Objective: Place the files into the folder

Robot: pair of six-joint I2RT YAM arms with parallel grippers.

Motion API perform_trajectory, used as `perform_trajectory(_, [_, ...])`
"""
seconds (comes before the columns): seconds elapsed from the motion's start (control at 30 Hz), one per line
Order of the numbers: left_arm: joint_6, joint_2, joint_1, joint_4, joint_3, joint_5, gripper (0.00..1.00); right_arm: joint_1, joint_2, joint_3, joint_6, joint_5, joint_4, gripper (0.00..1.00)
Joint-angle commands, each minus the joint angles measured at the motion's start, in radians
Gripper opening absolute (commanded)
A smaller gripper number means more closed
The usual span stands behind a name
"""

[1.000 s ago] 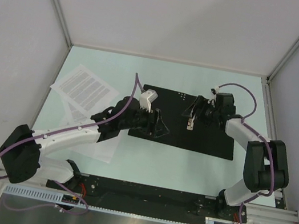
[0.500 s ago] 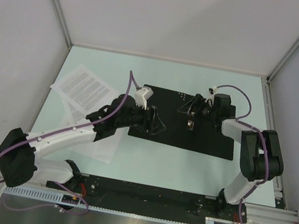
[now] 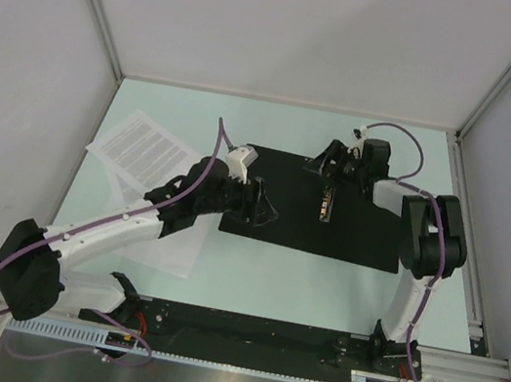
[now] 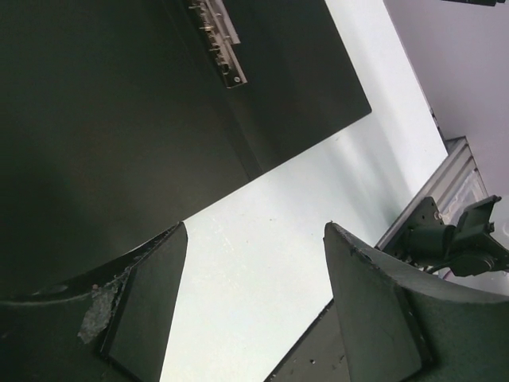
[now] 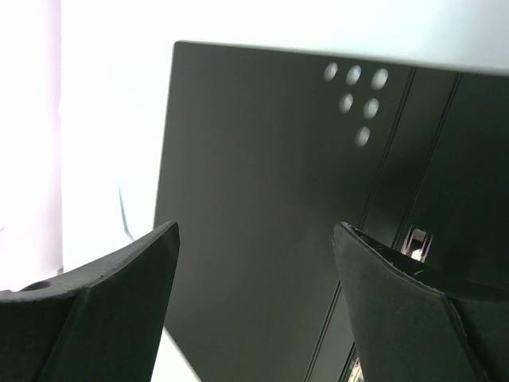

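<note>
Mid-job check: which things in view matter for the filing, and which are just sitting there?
Job:
- files, left of the folder
- folder, lying open
- its metal clip

Not the job (fixtures only):
- table
- grey walls
- metal rail

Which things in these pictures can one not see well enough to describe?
- Files: print too small to read; lower ones partly under the left arm, top view.
- Metal clip: cut off by the top edge, left wrist view.
- Folder: left edge partly covered by the left gripper, top view.
</note>
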Motion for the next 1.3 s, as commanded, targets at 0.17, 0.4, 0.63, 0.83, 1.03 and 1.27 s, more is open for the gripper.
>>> perform_trajectory(0.17, [-0.090,-0.088,0.275,-0.154,0.019,-0.035,0.80,0.063,-0.007,0.225,-0.167,0.130,-0.222,0.85])
perform_trajectory(0.4, [-0.159,-0.011,0.600,-0.238,0.077,-0.170,0.97,0.241,-0.017,0.289,-0.073,0.335,-0.152,0.91])
perform_trajectory(0.63, [-0.272,0.267,0.854,-0.095,0.166,0.103,0.87,0.422,0.253,0.598,0.040,0.367,-0.087,0.91])
perform_trajectory(0.83, [-0.240,0.493,0.900,-0.116,0.326,0.069,0.85,0.502,0.606,1.127,-0.008,0.407,-0.319,0.91])
perform_trajectory(1.03, [-0.226,0.551,0.926,-0.104,0.330,0.027,0.87,0.524,0.775,1.288,0.040,0.437,-0.287,0.92])
perform_trajectory(1.27, [-0.245,0.594,0.957,-0.139,0.321,0.017,0.88,0.554,0.864,1.381,0.056,0.525,-0.290,0.96])
